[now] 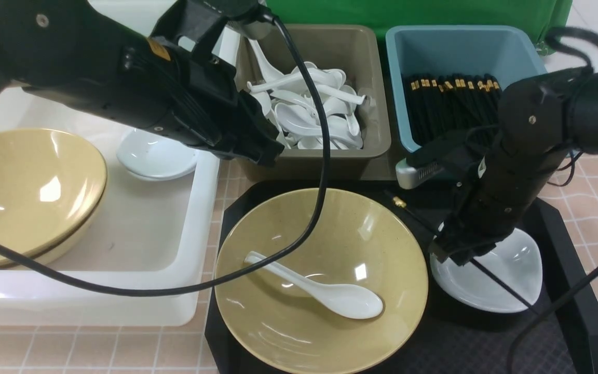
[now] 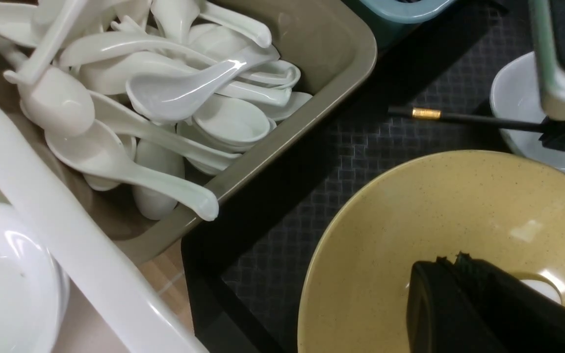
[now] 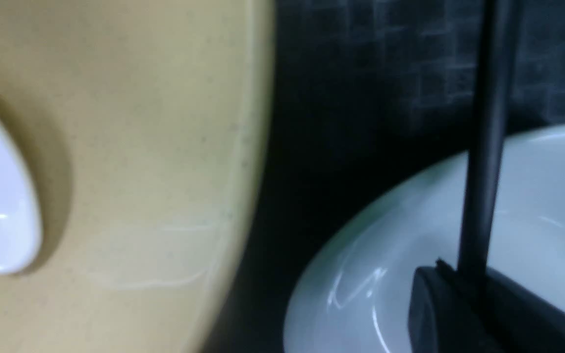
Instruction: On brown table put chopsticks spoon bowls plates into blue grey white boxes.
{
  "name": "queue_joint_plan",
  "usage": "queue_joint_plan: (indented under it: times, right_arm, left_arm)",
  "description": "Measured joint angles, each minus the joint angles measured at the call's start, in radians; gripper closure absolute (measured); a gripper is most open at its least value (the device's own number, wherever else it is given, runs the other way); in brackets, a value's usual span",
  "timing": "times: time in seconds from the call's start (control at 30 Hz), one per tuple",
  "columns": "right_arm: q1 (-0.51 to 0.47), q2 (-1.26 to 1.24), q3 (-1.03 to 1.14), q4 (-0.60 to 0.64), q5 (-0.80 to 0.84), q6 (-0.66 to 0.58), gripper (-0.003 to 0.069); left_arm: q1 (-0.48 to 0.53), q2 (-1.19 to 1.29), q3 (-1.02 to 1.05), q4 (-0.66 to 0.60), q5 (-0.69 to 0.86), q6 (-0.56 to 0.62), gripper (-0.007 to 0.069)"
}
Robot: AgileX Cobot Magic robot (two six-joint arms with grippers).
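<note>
**Right end effector (image 1: 454,254) grasps one chopstick (image 1: 501,284) over the tray's plate (image 1: 517,262)**

On the tiled bench (image 1: 70,348), a black tray (image 1: 465,337) carries a mustard bowl (image 1: 288,317) with a white soup spoon (image 1: 330,293) lying inside. The plate sits to its right, and the clenched right end effector holds the chopstick slanting across it. The left end effector (image 1: 262,150), clenched and empty, hangs by the olive-grey box (image 1: 361,62). That box holds a heap of spoons (image 1: 304,111). At far left, the white box (image 1: 96,304) holds stacked bowls and stacked plates. At far right, the teal-blue box (image 1: 460,52) holds bundled chopsticks (image 1: 449,104).
</note>
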Motion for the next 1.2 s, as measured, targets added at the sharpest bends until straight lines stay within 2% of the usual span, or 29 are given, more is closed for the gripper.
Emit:
queue_joint_plan:
  times: [0.23, 0.4, 0.63, 0.83, 1.0, 1.03, 1.07, 1.1, 1.2]
  right_arm:
    - [-0.008, -0.117, -0.027, -0.009, -0.001, 0.000, 0.0573]
    - [-0.078, -0.126, -0.175, -0.014, -0.116, 0.013, 0.0573]
    - [-0.173, 0.017, -0.393, -0.017, -0.357, 0.173, 0.0573]
    - [-0.219, 0.190, -0.576, -0.017, -0.410, 0.258, 0.0560]
    - [-0.241, 0.322, -0.685, -0.017, -0.356, 0.282, 0.0469]
    - [-0.245, 0.353, -0.712, -0.017, -0.295, 0.287, 0.0406]
    - [-0.245, 0.359, -0.714, -0.017, -0.288, 0.287, 0.0389]
    - [-0.245, 0.373, -0.728, -0.017, -0.223, 0.288, 0.0325]
    - [-0.243, 0.370, -0.732, -0.012, -0.134, 0.265, 0.0236]
  left_arm:
    - [0.000, 0.001, 0.000, -0.005, -0.037, -0.004, 0.0620]
    - [0.000, 0.081, -0.034, -0.057, -0.145, -0.027, 0.0620]
    - [0.000, 0.249, -0.272, -0.105, -0.171, 0.018, 0.0620]
    - [0.000, 0.294, -0.422, -0.112, -0.180, 0.037, 0.0620]
    - [0.000, 0.292, -0.439, -0.106, -0.149, 0.042, 0.0620]
    - [0.000, 0.288, -0.439, -0.088, -0.110, 0.046, 0.0620]
    - [0.000, 0.287, -0.439, -0.088, -0.110, 0.047, 0.0620]
    - [0.000, 0.278, -0.439, -0.075, -0.074, 0.051, 0.0620]
    - [0.000, 0.246, -0.439, -0.065, -0.040, 0.053, 0.0620]
